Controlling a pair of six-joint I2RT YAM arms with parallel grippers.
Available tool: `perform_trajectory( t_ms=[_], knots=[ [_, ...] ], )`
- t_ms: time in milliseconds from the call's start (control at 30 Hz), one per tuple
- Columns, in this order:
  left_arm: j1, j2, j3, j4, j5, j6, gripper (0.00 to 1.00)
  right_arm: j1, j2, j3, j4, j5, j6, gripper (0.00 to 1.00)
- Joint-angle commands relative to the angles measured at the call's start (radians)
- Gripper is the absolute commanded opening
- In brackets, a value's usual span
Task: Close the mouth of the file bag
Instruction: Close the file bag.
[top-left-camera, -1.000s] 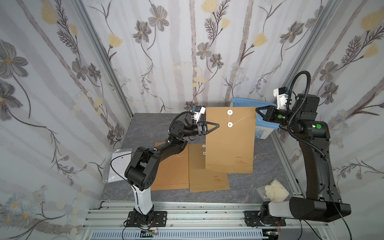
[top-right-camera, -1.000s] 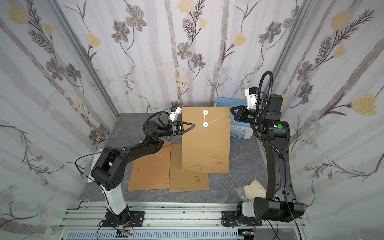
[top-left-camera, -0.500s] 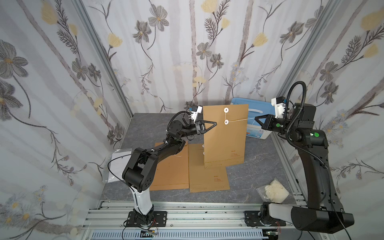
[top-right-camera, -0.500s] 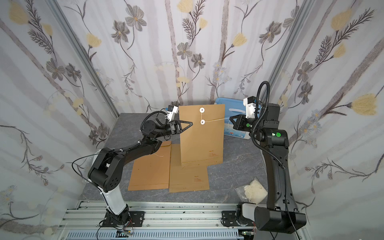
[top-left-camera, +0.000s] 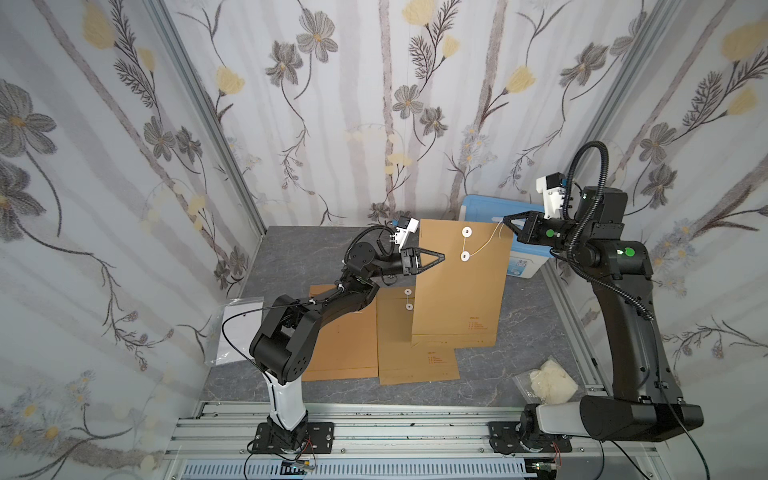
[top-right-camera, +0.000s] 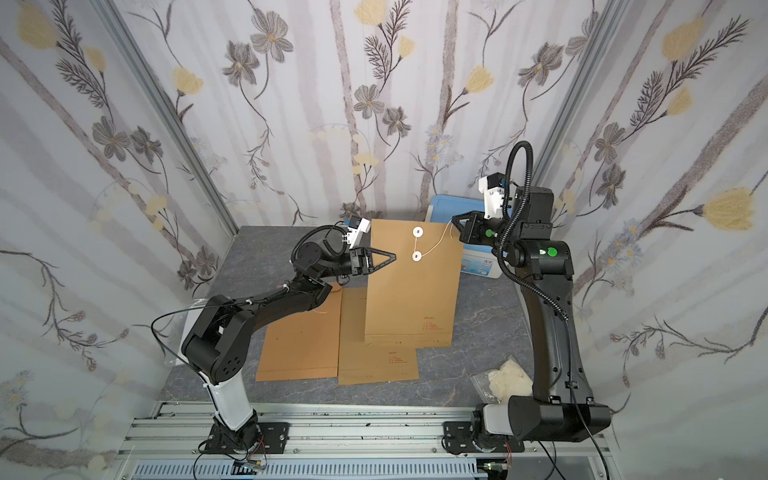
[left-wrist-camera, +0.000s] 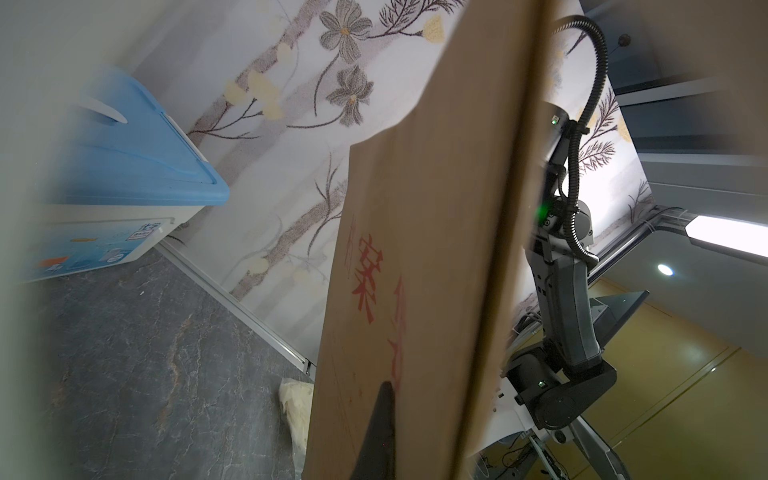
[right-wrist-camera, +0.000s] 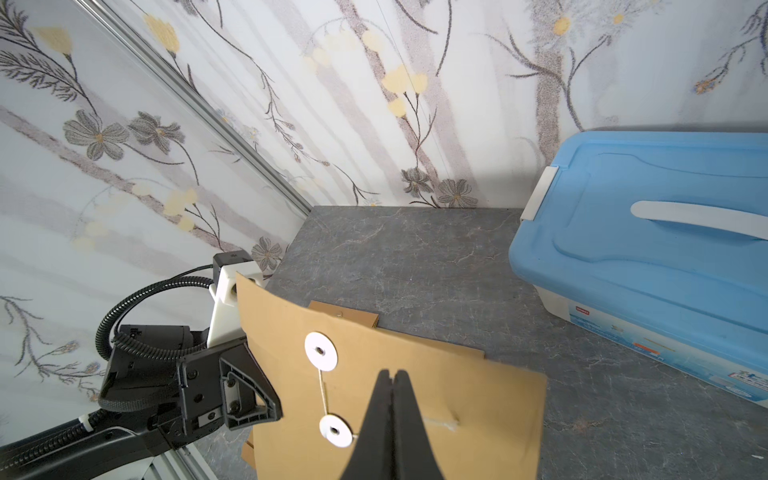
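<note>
Firmly shut: left pincer (top-left-camera: 441, 256) on file bag (top-left-camera: 457, 299), right pincer (top-left-camera: 505, 220) on string (top-left-camera: 482, 248).

Floral-papered walls (top-left-camera: 374, 83) enclose a grey marbled tabletop (top-left-camera: 523, 307), with a metal rail (top-left-camera: 395, 419) in front

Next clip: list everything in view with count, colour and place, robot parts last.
brown kraft-paper file bag: one, brown, upright mid-table.
white round fastener discs: two, white, stacked near that bag's top.
thin white string: one, white, from lower disc to right tool.
flat brown paper file bags: two visible, brown, lying before the upright one.
blue-lidded plastic storage box: one, blue and white, back right.
clear plastic bag of white material: one, white contents, front right.
clear plastic sleeve: one, whitish, table's left edge.
grey marbled table: one, grey, beneath all.
left tool: one, black, shut on the upright bag's edge.
right tool: one, black, shut on the string.
</note>
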Motion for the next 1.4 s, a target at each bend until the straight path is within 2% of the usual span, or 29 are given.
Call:
perform_trajectory(
  t_ms=[0,400,733,1033,1133,1367],
  knots=[
    [-0.025,0.025,0.026,0.011,0.022,0.003,0.00,0.031,0.026,0.045,-0.006,0.038,-0.021,0.00],
    [-0.076,0.083,0.072,0.012,0.017,-0.004,0.00,0.153,0.123,0.179,-0.048,0.079,-0.027,0.00],
    [-0.077,0.090,0.091,0.031,0.013,-0.026,0.00,0.245,0.155,0.177,-0.047,0.125,-0.039,0.00],
    [-0.078,0.099,0.095,0.073,0.021,-0.068,0.00,0.263,0.166,0.171,-0.049,0.179,-0.061,0.00],
    [-0.077,0.103,0.100,0.069,0.017,-0.079,0.00,0.266,0.155,0.157,-0.017,0.164,-0.055,0.00],
    [-0.077,0.150,0.133,0.171,0.013,-0.175,0.00,0.329,0.133,0.084,0.074,0.212,-0.052,0.00]
  ],
)
